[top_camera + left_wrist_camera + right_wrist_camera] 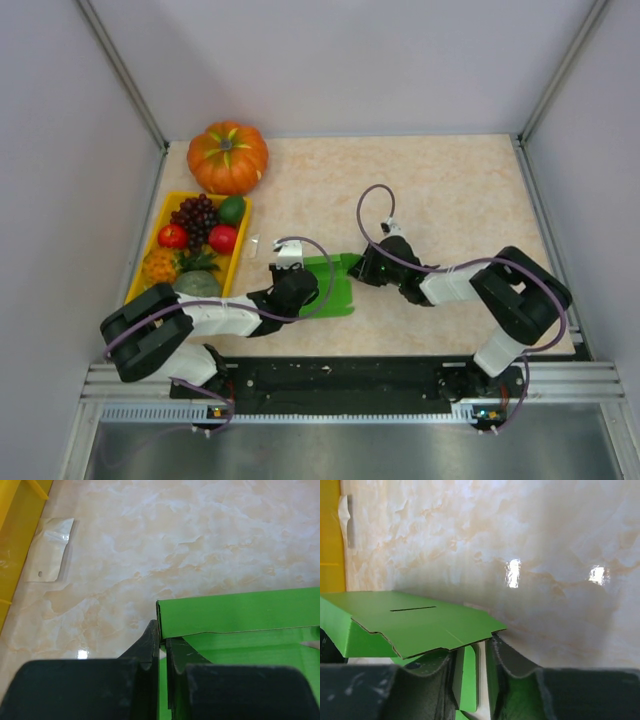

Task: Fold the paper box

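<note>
Well, the left end effector (162, 642) pinches the paper box (335, 290) by an edge, with the sheet spreading to its right. The right end effector (479, 652) is closing on a flap.

The box (335, 285) is a bright green sheet of thin card, partly folded, lying low between the two grippers. Just ahead of the left gripper (161, 652) its far edge is creased up into a long, low wall with a second layer folded behind it. The corner of that wall sits pinched between the gripper's nearly touching fingers. Above the right gripper (470, 675) a flat panel with one narrow cut slit is raised and roughly level, its free edge stepped and notched. Beneath the panel a narrow flap stands upright between that gripper's fingers, against one of them, with a sliver of gap at the other.
</note>
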Controlling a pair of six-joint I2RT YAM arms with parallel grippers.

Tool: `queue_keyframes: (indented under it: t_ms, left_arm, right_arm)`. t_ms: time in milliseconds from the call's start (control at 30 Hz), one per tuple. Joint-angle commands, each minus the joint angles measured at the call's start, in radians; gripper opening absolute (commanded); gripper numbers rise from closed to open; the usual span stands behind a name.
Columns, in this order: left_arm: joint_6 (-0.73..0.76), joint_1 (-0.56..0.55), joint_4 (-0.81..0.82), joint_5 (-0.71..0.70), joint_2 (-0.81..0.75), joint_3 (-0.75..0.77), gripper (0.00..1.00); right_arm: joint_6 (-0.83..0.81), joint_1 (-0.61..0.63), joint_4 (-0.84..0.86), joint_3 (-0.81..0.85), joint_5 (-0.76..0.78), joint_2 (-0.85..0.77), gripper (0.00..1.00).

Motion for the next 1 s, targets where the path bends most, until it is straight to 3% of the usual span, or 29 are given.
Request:
queue_keyframes:
  t_ms: [0,167,233,800,900,933,967]
  left_arm:
    - [-0.01,-0.008,-0.019,0.028,-0.022,0.013,0.0]
    - [-0.006,-0.022,-0.023,0.024,-0.004,0.028,0.0]
    - [-0.007,-0.028,-0.028,0.016,0.004,0.034,0.0]
    - [-0.036,-0.057,-0.046,0.013,0.01,0.05,0.0]
    - [-0.035,-0.057,-0.052,0.004,0.01,0.048,0.0]
    - [-0.032,-0.057,-0.054,0.002,0.007,0.044,0.0]
    - [-0.026,-0.057,-0.049,-0.002,0.007,0.037,0.0]
  right_arm:
    - [0.014,0.018,0.102,0.009,0.002,0.007,0.18]
    - [-0.015,0.057,0.049,0.032,0.048,-0.03,0.0]
    - [-0.02,0.086,0.026,0.04,0.085,-0.045,0.0]
    - [-0.009,0.147,0.044,0.141,0.037,0.102,0.02]
    - [-0.034,0.146,-0.014,0.111,0.045,0.039,0.07]
    - [-0.07,0.141,-0.052,0.106,0.053,0.013,0.15]
    - [-0.092,0.134,-0.185,0.123,0.039,-0.007,0.18]
